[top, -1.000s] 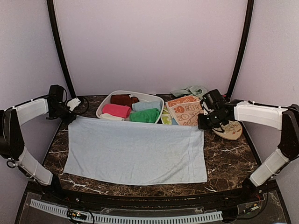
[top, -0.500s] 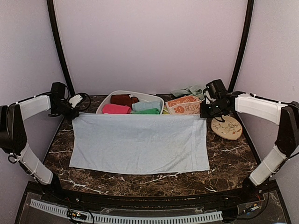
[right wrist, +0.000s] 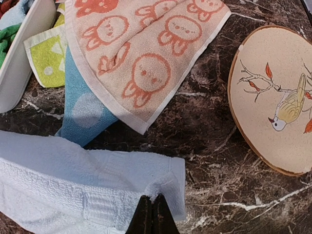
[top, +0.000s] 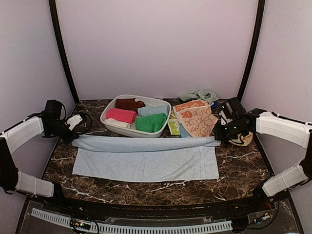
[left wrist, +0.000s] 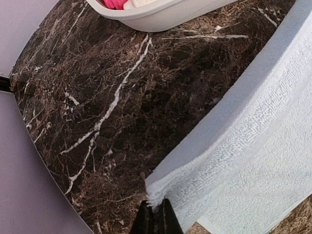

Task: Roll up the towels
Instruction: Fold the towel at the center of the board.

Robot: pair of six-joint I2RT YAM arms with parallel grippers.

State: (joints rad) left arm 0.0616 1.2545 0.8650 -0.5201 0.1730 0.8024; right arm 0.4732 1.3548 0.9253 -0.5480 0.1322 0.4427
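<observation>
A large pale blue towel (top: pixel 146 163) lies spread across the dark marble table, its far edge doubled over into a long band (top: pixel 146 143). My left gripper (top: pixel 73 138) is shut on the band's left corner (left wrist: pixel 155 195), fingertips (left wrist: pixel 163 220) well above the tabletop. At the other end my right gripper (top: pixel 218 138) is shut on the right corner (right wrist: pixel 163 187). Both wrist views show a tuft of pale cloth pinched between the closed black tips. Several rolled towels, maroon (top: pixel 129 103), pink (top: pixel 122 115) and green (top: pixel 150 123), sit in the white basin (top: pixel 127 130).
The basin (left wrist: pixel 165 14) stands just behind the folded band. A peach bunny-print towel (right wrist: pixel 146 48) overlaps a blue one (right wrist: pixel 85 112) and a yellow-green one (right wrist: pixel 46 56) right of the basin. A round tan disc with a bird (right wrist: pixel 278 97) lies beside my right gripper. Pale green cloth (top: pixel 199 94) sits at the back wall.
Both grippers lifted the towel's far corners, then came down and nearer, so the far edge now lies doubled over in a band. The basin, half hidden a moment ago, shows fully again.
</observation>
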